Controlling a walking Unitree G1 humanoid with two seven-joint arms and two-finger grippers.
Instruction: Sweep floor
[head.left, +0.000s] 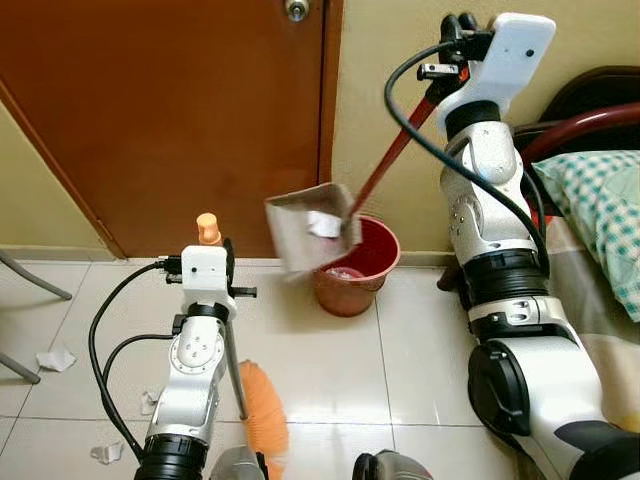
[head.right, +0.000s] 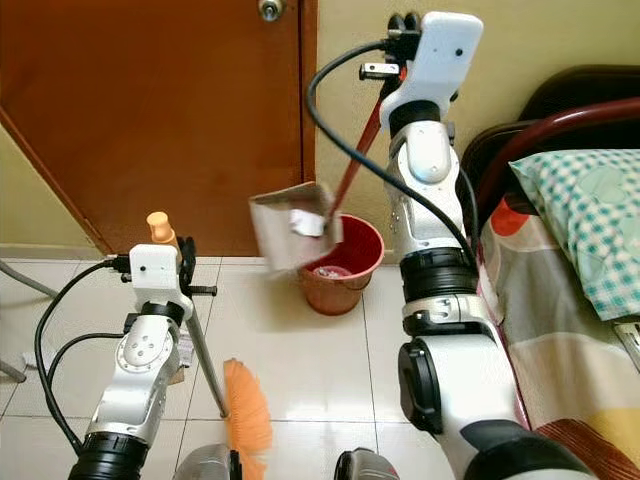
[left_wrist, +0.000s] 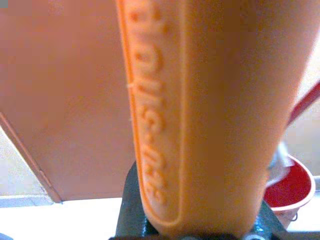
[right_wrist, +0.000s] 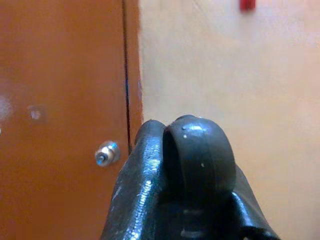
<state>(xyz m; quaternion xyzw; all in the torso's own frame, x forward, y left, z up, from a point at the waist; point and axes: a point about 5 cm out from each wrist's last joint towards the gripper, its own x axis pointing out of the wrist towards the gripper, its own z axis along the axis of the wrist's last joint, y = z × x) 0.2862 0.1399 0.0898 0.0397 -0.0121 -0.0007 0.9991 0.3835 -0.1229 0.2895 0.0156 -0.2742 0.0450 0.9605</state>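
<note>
While tipping the dustpan (head.left: 305, 235) over the bin (head.left: 365, 262), grips its long red handle (head.left: 390, 160) at the very top with the right gripper (head.left: 455, 40), fingers pressed together round the rod, high beside the door (head.left: 180, 110). Hangs the pan tilted just above the bin's rim, with a paper scrap (head.left: 325, 225) lying inside it. Clamps the broom (head.left: 262, 410) by its orange grip (head.left: 208, 230) with the left gripper (head.left: 215, 250), fingers pinched on it, shaft near upright, bristles down on the floor (head.left: 330, 370) close to the body. Leaves more scraps (head.left: 55, 358) on the tiles well off to the left.

Judging by looks: light, stiff plastic and thin rod throughout, so little load but a long lever. Expect swing and twist at the pan from a hold so far up. Better to take the handle lower for steadier tipping. Probably slick on the smooth rod, so keep firm pressure. Take the broom on the moulded grip, as now, using the embossed lettering against slip. Expect soft, springy bristles, so press lightly. Treat scraps as near weightless, apt to flutter out of the pan under any jerk.
</note>
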